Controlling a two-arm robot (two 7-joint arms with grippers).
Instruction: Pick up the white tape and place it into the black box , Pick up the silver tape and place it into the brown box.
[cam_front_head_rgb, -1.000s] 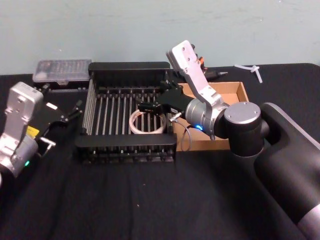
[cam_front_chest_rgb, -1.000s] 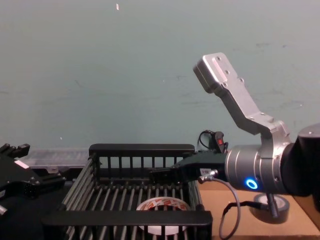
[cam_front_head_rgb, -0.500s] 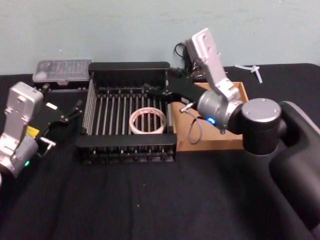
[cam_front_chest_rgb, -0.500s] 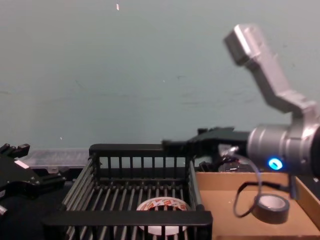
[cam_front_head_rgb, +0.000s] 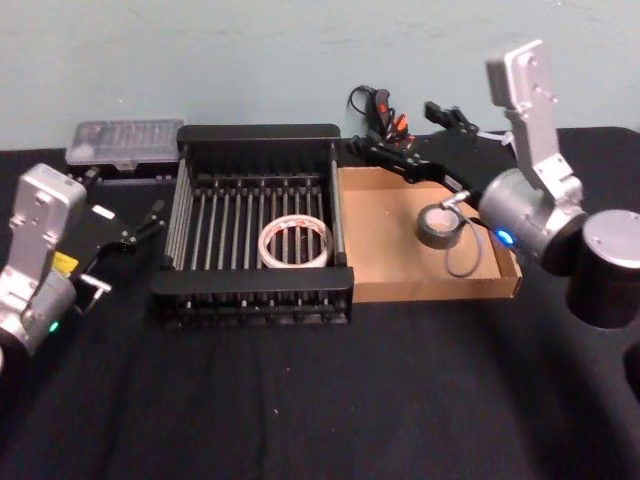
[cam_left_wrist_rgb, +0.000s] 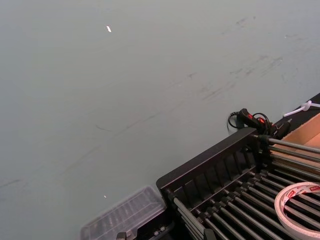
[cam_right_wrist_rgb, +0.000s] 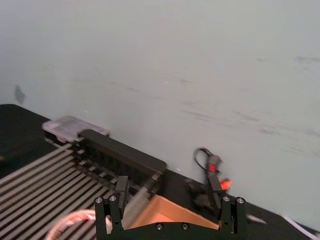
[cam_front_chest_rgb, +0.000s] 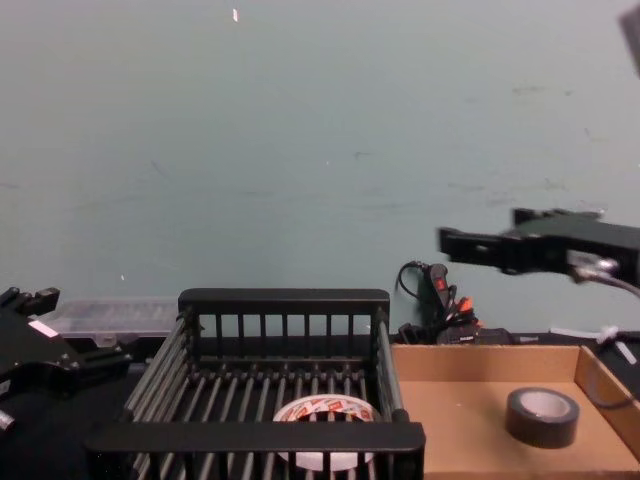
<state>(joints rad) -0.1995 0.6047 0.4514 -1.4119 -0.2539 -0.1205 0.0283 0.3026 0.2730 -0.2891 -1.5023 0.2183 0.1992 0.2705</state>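
White tape (cam_front_head_rgb: 296, 244) sat flat in the black box (cam_front_head_rgb: 256, 140), silver tape (cam_front_head_rgb: 438, 226) in the brown box (cam_front_head_rgb: 380, 280). Right tool (cam_front_head_rgb: 410, 137) hovered open and empty above that box's back edge; left tool (cam_front_head_rgb: 135, 229) parked open.

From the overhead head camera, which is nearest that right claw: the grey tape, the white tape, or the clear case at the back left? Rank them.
Measured from the right gripper:
1. Silver tape, in the brown box, just right of and nearer the robot than the fingers.
2. White tape, in the black box, to the left.
3. Clear case, far back left.
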